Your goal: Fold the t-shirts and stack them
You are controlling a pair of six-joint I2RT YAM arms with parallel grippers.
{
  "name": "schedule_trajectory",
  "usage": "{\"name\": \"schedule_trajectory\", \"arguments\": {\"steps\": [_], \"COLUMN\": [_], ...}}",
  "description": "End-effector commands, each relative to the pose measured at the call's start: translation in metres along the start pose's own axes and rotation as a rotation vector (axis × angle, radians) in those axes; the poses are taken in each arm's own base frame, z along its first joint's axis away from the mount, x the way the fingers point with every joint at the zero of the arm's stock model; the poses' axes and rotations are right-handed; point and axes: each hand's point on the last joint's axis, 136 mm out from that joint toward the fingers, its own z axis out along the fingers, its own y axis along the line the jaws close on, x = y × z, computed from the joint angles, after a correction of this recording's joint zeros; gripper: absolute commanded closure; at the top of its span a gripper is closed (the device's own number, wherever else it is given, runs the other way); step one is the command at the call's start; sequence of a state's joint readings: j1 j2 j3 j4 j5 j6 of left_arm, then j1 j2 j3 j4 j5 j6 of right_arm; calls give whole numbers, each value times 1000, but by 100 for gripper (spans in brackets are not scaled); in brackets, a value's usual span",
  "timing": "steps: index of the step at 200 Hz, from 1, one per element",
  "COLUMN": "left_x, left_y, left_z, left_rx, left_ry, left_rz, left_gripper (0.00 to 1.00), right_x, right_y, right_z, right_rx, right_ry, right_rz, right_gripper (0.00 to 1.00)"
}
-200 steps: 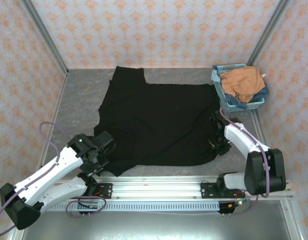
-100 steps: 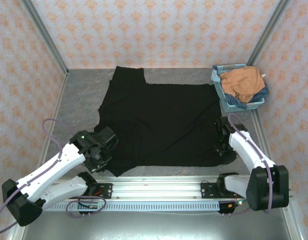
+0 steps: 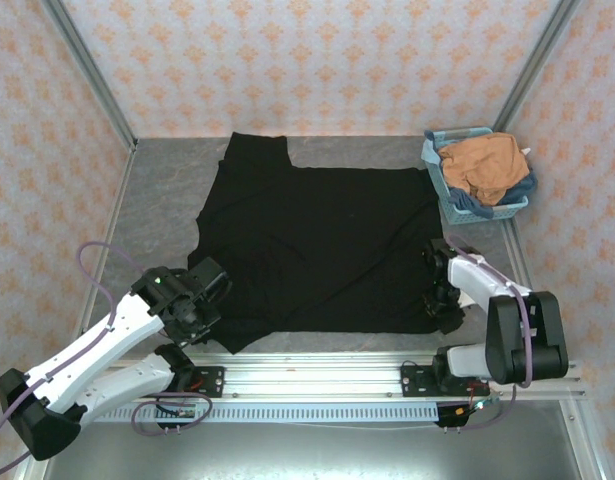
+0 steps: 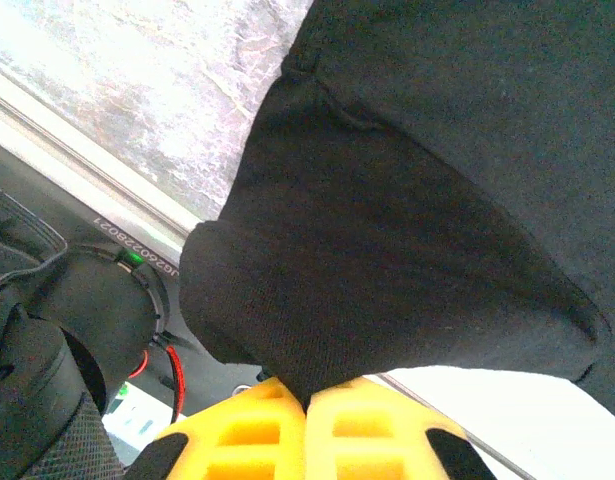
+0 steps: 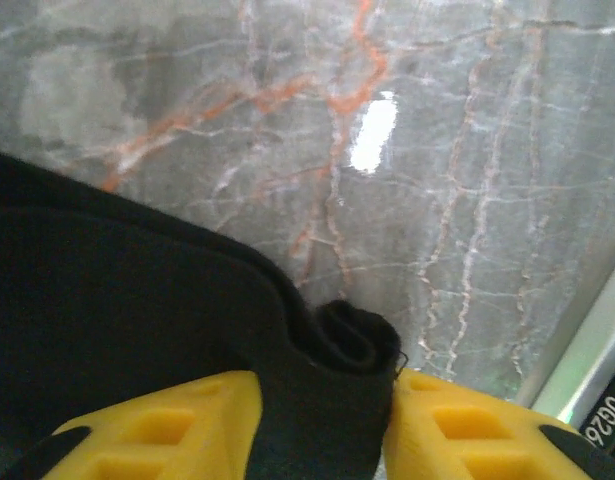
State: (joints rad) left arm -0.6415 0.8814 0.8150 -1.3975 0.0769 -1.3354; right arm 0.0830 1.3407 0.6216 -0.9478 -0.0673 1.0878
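Progress looked early: nothing was folded and nothing was stacked. At the lower left of the top view, the left gripper [image 3: 209, 288] was clenched on the near left corner of the black t-shirt [image 3: 327, 240]. Its wrist view showed dark cloth pinched between the yellow fingers [image 4: 247, 430] and raised into a hanging fold. Across the middle of the frame the rest of that shirt lay spread on the table [image 3: 162, 200], with no print showing. At the shirt's lower right corner the right gripper [image 3: 439, 300] was closing on the near hem, a bunched edge between its fingers [image 5: 177, 425]. At the upper right, the orange-tan t-shirt [image 3: 482, 165] sat crumpled in the light-blue basket [image 3: 433, 172], well apart from both grippers. By my judgement, the black shirt's first fold was only being set up, and the second shirt and the stacking were not yet begun.
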Motion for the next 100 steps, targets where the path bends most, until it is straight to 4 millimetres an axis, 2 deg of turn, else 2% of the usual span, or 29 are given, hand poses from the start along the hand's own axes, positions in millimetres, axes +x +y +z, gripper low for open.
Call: {"name": "schedule_trajectory", "arguments": {"steps": [1, 18, 38, 81, 89, 100], "left_x": [-8, -12, -18, -41, -41, -38], "left_y": [6, 10, 21, 72, 75, 70], "left_z": [-2, -6, -15, -53, -55, -50], "left_rx": [-21, -28, -43, -57, -55, -39], "left_ry": [-53, -73, -113, -277, -282, -263], "left_rz": [-13, -22, -43, -173, -184, -175], "left_gripper": [100, 100, 100, 100, 100, 100], "right_x": [0, -3, -8, 4, 7, 9], "right_y": [12, 16, 5, -24, -29, -33], "right_z": [4, -3, -19, -46, -48, -50], "right_rx": [-31, -48, -56, -63, -55, -54], "right_ry": [12, 4, -32, -6, -1, -2], "right_rz": [21, 19, 20, -18, -28, -42], "right_gripper": [77, 100, 100, 100, 100, 100]}}
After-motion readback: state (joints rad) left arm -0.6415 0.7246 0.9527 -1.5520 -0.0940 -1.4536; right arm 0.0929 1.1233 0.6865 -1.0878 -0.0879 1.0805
